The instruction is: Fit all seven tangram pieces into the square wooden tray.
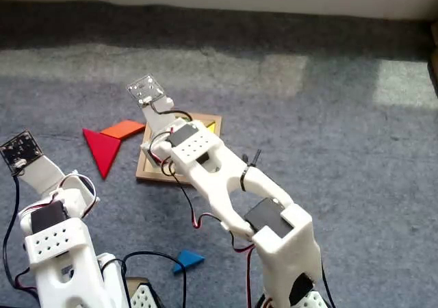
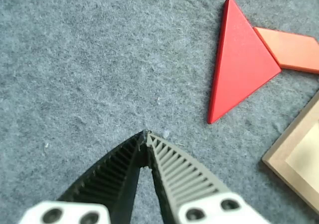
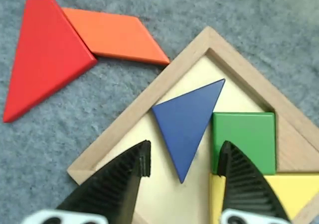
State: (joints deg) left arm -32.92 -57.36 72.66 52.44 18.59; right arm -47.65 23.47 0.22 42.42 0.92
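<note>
- Lying outside the tray (image 1: 145, 172) on the tabletop (image 1: 342, 116): red triangle (image 1: 101, 150), orange parallelogram (image 1: 124, 128), loose blue triangle (image 1: 187, 259).
- Left hand (image 2: 147, 137) is closed and empty beside the red triangle.
- Right hand (image 3: 184, 152) is open over the tray's skewed blue triangle (image 3: 188, 122); green square (image 3: 244, 139) and yellow piece (image 3: 286, 191) are seated, so roughly half remains.

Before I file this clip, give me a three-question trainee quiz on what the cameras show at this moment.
1. True or false: the red triangle lies inside the wooden tray.
2. Multiple choice: which piece lies against the red triangle's edge? A) green square B) orange parallelogram C) yellow piece
3. Fill in: the right gripper hovers open over the ___ triangle in the tray.

Key: 1 false, it lies on the carpet beside the tray. 2 B. 3 the blue triangle.
</note>
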